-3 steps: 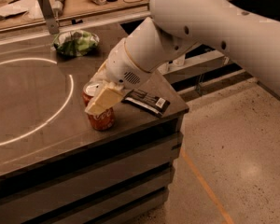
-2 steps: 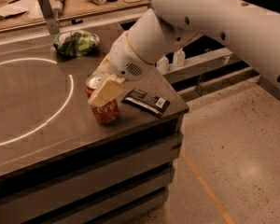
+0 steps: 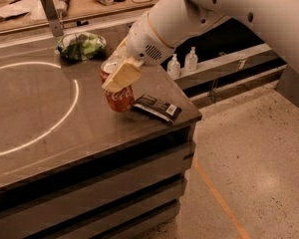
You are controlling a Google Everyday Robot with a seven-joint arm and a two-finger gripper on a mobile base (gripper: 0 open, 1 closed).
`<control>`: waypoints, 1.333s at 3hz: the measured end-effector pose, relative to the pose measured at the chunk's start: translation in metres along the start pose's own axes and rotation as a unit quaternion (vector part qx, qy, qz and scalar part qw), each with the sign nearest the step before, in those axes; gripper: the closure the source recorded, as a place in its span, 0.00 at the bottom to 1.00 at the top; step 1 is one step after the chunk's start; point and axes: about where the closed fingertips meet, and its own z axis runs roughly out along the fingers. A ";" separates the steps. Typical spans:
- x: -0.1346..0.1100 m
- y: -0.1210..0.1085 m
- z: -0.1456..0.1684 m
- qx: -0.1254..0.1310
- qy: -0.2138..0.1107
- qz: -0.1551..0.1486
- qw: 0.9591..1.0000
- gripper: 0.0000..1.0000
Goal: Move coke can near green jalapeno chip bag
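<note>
Claw (image 3: 118, 76) clamped around the tilted coke can (image 3: 120, 98); can just beside the black wrapped bar (image 3: 157, 107).

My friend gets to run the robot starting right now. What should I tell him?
The gripper has its jaws shut on the coke can, over the near right part of the table.
The coke can is tilted, right beside the black wrapped bar.
The green jalapeno chip bag lies at the back of the table, apart from the can.
Done: the can is grasped.
Left: carry it to the bag, set it down upright beside it, let go.
</note>
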 end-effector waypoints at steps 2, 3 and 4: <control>0.015 -0.025 0.002 0.027 -0.024 0.004 0.999 1.00; 0.020 -0.046 -0.003 0.049 -0.034 0.003 0.998 1.00; 0.020 -0.067 -0.003 0.066 -0.041 0.001 0.997 1.00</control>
